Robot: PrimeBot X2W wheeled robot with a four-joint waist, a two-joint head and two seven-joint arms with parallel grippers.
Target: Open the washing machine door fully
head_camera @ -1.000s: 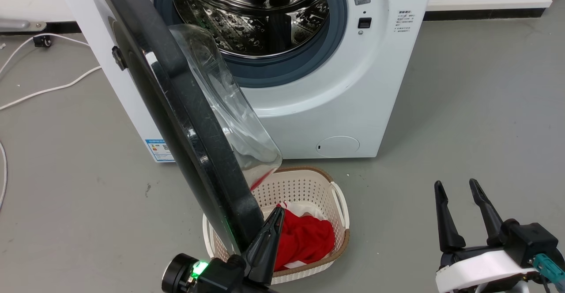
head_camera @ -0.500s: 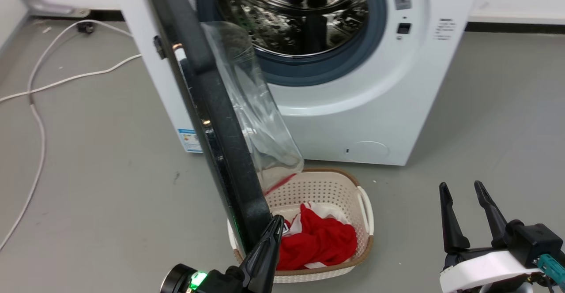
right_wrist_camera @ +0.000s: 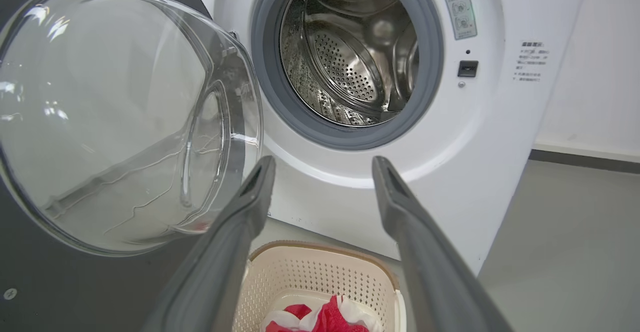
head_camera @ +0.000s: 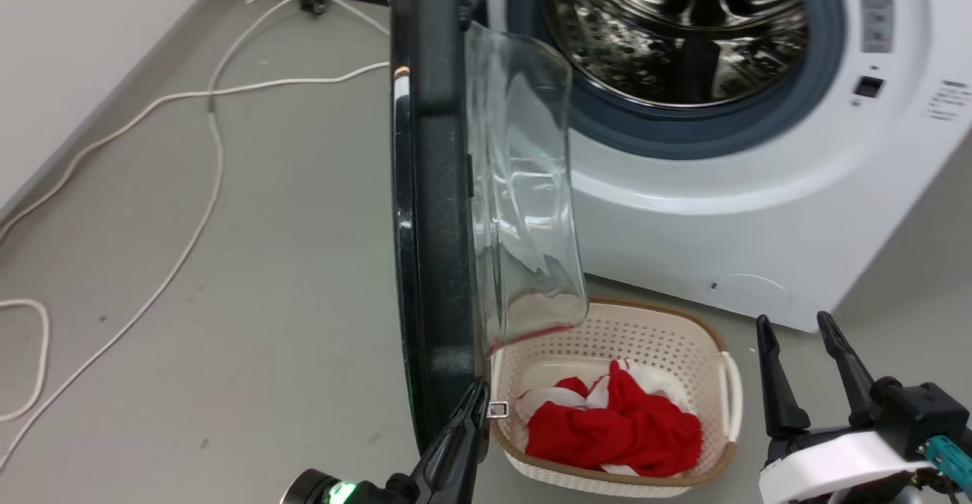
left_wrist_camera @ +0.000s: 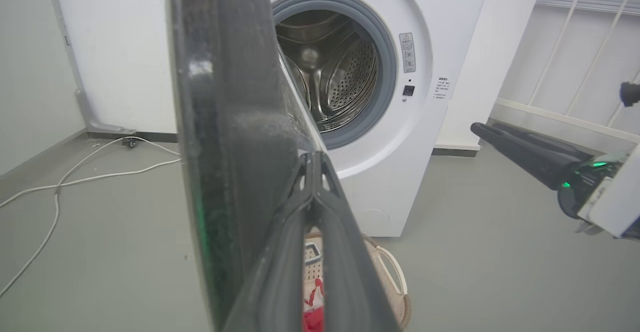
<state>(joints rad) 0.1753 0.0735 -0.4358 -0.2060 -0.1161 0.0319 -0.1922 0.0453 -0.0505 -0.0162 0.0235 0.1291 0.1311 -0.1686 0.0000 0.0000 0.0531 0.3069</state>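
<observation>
I see grey floor (head_camera: 266, 261), a white cable (head_camera: 205, 155); basket (head_camera: 730, 390) holds red cloth (head_camera: 615, 432). Left gripper (left_wrist_camera: 312, 158) pinched together beside door (head_camera: 429, 185); right gripper (head_camera: 793, 319) spread.

The large round glossy black washing machine door (head_camera: 429, 185) stands swung out left of the white front-loading washing machine (head_camera: 759, 208), its glass bowl bulging rightward, with the grey-rimmed steel drum opening (head_camera: 676, 26) behind it. On the floor (head_camera: 266, 299) before the machine, below the bowl and just right of the door's lower edge, sits a cream perforated plastic basket (head_camera: 661, 310) with a crumpled red cloth (head_camera: 615, 428) in it. The left tool (head_camera: 477, 396) is right against the door's lower rim at the basket's left, the right tool (head_camera: 793, 322) is just right of the basket, and a white cable (head_camera: 205, 147) trails well left of the door.
</observation>
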